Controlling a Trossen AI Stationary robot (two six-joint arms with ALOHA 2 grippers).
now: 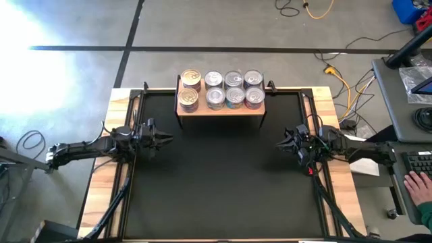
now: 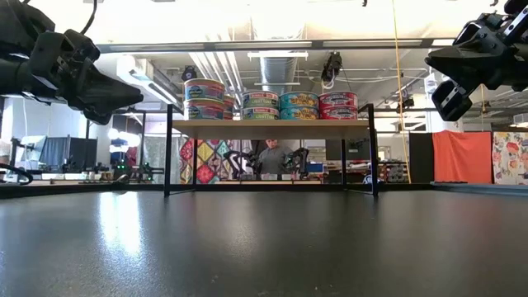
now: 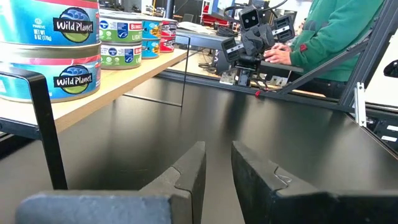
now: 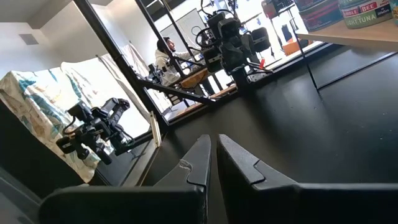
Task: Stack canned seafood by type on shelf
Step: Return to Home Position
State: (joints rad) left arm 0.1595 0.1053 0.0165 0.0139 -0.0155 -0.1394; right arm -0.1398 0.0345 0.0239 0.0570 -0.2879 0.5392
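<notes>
The canned seafood [image 1: 223, 89] stands on the light-wood shelf [image 1: 219, 111] at the table's far middle, in two rows of two-high stacks. Gold-lidded tins [image 1: 191, 79] are at the left end and silver-lidded tins [image 1: 233, 79] fill the rest. In the low view the tins [image 2: 272, 106] rest on the shelf board [image 2: 272, 124]. My left gripper [image 1: 169, 139] hovers level at the table's left, its fingers [image 3: 193, 168] a narrow gap apart with nothing between them. My right gripper [image 1: 278, 142] hovers level at the table's right, shut and empty [image 4: 214, 140]. Both are well short of the shelf.
The black table top [image 1: 216, 189] lies between the two arms and in front of the shelf, with wooden edges [image 1: 101, 182] at both sides. A person's hand [image 1: 413, 182] rests on a keyboard beyond the table's right edge. Cables [image 1: 337, 74] lie on the floor behind.
</notes>
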